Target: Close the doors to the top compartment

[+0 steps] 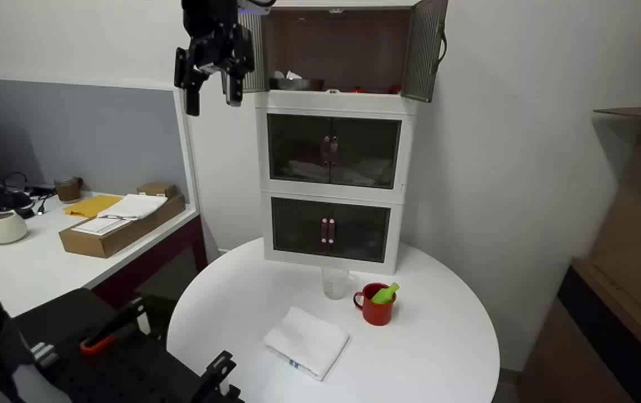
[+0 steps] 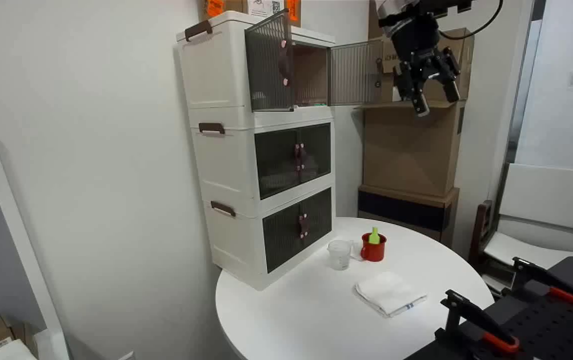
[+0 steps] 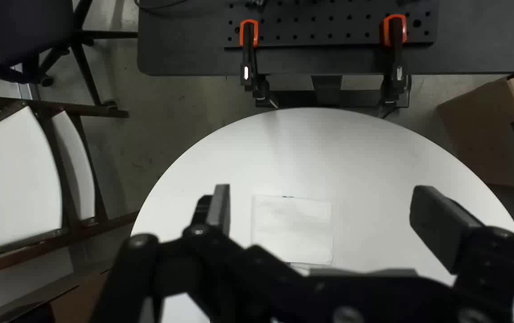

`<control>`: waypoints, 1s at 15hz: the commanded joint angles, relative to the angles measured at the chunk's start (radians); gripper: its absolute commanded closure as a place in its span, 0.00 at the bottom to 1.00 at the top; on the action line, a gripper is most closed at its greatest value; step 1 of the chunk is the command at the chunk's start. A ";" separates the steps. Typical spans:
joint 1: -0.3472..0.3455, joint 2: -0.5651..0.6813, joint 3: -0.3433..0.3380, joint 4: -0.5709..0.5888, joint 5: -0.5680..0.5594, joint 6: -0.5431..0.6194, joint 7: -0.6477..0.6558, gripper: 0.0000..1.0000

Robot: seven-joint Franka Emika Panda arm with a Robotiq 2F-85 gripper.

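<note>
The top compartment (image 1: 337, 47) of the white cabinet stands open, with its dark reddish-brown inside showing. Both smoky-brown doors are swung outward. The right door (image 1: 425, 50) also shows in an exterior view (image 2: 354, 75). The left door (image 1: 254, 50) is partly hidden behind my gripper (image 1: 213, 102); it shows fully in an exterior view (image 2: 269, 67). My gripper is open and empty, pointing down. It hangs in the air in front of the cabinet (image 2: 436, 100), apart from both doors. In the wrist view, my fingers (image 3: 322, 197) are wide apart above the table; the doors are out of view.
A metal bowl (image 1: 298, 84) sits inside the top compartment. The lower door pairs are shut. The round white table (image 1: 426, 358) holds a folded white cloth (image 1: 307, 342), a clear measuring cup (image 1: 335, 282) and a red mug (image 1: 377, 310). Cardboard boxes (image 2: 409, 150) stand beyond the cabinet.
</note>
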 commanded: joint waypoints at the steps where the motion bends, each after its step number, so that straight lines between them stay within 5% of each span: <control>1: 0.023 0.002 -0.020 0.002 -0.006 -0.002 0.007 0.00; 8: 0.036 -0.017 -0.033 0.153 -0.007 0.175 -0.042 0.00; 15: 0.059 0.063 -0.082 0.422 0.146 0.149 -0.119 0.00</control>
